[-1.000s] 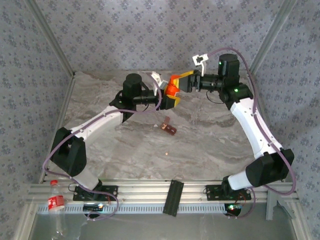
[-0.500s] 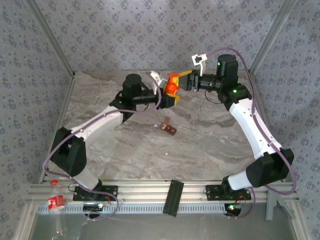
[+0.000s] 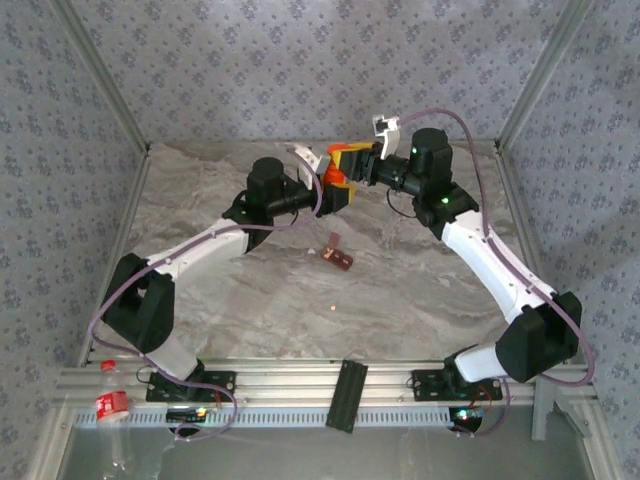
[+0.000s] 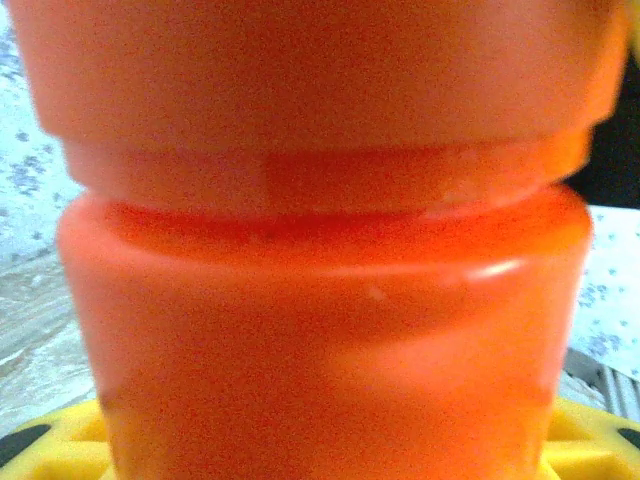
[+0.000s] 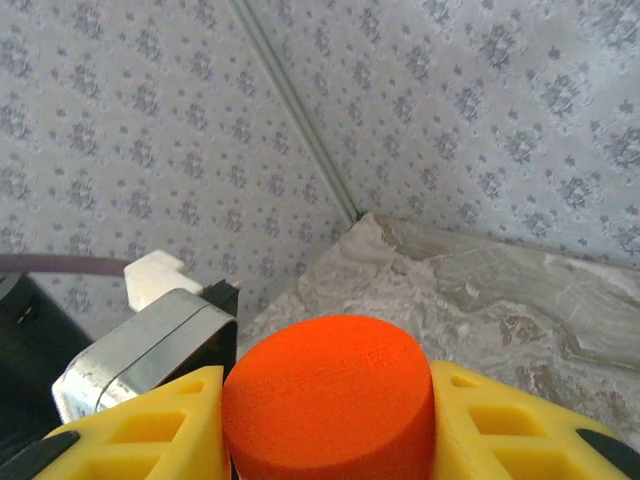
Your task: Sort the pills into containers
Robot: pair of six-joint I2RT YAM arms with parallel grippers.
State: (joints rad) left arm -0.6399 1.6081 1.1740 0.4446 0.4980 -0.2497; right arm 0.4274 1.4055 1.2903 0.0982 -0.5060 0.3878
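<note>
A grey-veined marble table [image 3: 420,290] carries the small reddish-brown containers [image 3: 338,257] lying askew near its middle, and one tiny pale pill [image 3: 333,308] lying apart from them on the bare surface, toward the near edge.

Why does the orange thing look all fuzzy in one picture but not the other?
Left wrist view: the orange bottle is too close, so it blurs, with a pale shiny patch. Right wrist view: the orange cap looks sharper, and the wallpaper is crisp. Top view: soft, even light.
</note>
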